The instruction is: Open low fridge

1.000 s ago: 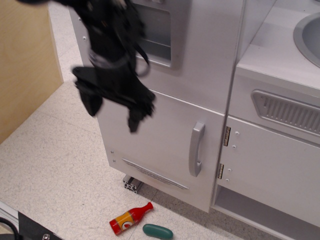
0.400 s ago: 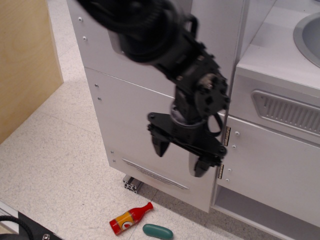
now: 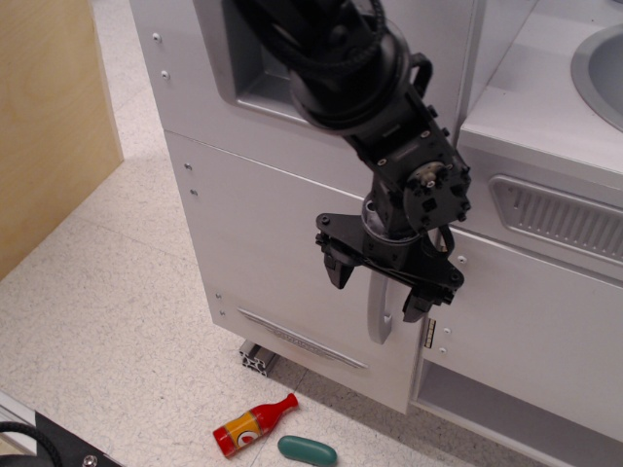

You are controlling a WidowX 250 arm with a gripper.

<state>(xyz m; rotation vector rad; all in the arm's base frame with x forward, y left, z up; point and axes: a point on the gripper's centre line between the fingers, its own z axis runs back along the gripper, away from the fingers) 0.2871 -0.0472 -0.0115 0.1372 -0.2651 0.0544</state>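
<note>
The low fridge door (image 3: 273, 253) is a flat white panel, shut, with a slim grey vent strip (image 3: 302, 339) near its bottom. Its vertical grey bar handle (image 3: 377, 309) shows only at its lower end; my arm hides the rest. My black gripper (image 3: 378, 290) hangs in front of the handle, open, with one fingertip (image 3: 337, 273) left of the bar and the other (image 3: 414, 307) right of it. Whether the fingers touch the bar cannot be told.
A red toy bottle (image 3: 253, 425) and a green oblong piece (image 3: 307, 449) lie on the speckled floor below the door. A wooden panel (image 3: 49, 126) stands at left. To the right are a cabinet door (image 3: 545, 331) under a wide grey grille (image 3: 560, 216) and a sink rim (image 3: 596, 68).
My arm swung from the upper left across the fridge door to the handle. In the last half second the gripper moved right and settled astride the bar.
</note>
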